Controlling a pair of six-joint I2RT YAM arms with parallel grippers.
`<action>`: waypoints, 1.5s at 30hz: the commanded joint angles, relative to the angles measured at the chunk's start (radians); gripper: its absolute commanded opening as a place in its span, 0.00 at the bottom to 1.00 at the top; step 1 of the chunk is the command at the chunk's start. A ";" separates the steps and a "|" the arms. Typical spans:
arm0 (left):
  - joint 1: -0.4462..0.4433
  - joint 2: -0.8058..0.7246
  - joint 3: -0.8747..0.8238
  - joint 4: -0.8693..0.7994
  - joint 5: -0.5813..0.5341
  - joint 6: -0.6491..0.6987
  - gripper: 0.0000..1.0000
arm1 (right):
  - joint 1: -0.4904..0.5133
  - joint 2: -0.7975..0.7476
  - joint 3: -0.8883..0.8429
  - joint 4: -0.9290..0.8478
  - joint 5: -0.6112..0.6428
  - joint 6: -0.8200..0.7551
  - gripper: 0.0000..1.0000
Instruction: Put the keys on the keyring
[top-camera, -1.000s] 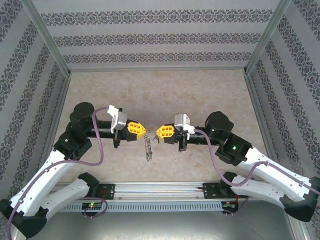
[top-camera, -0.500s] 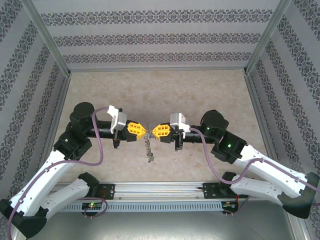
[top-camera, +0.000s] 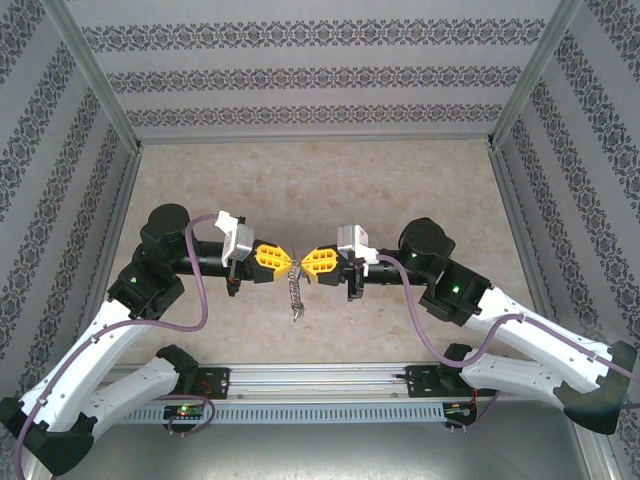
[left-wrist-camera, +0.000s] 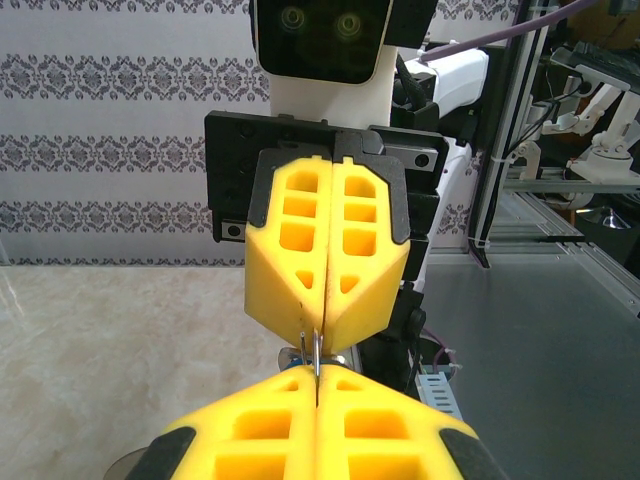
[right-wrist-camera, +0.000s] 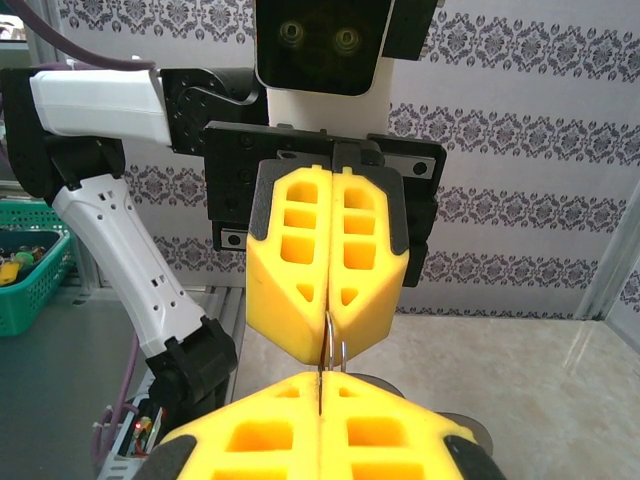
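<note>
Over the table (top-camera: 400, 190), left tool (top-camera: 289, 262) pinches the keyring (top-camera: 294, 291), right tool (top-camera: 303, 266) clamped shut.

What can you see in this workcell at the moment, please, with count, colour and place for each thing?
Keyring: one, grey metal, hanging between the two tool tips above the table's middle.
Table: one, beige marbled, under both arms.
Walls: three, white with dark patterned bands, around the table.
Rail: one, silver, along the near edge.
Basket: one, green, off to the side in the right wrist view.
Left arm: one, white and black.
Right arm: one, white and black.
Left tool: one, yellow, shut.
Right tool: one, yellow, shut, tip to tip with the left.
</note>
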 joint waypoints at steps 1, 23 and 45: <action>0.009 -0.004 0.026 0.016 0.031 0.028 0.00 | 0.010 0.004 0.036 0.052 -0.031 -0.005 0.00; 0.008 -0.019 0.025 0.009 0.020 0.044 0.00 | 0.010 -0.024 0.023 0.026 0.033 -0.013 0.00; 0.009 -0.007 0.023 0.012 0.018 0.044 0.00 | 0.010 -0.002 0.036 0.038 -0.001 -0.006 0.00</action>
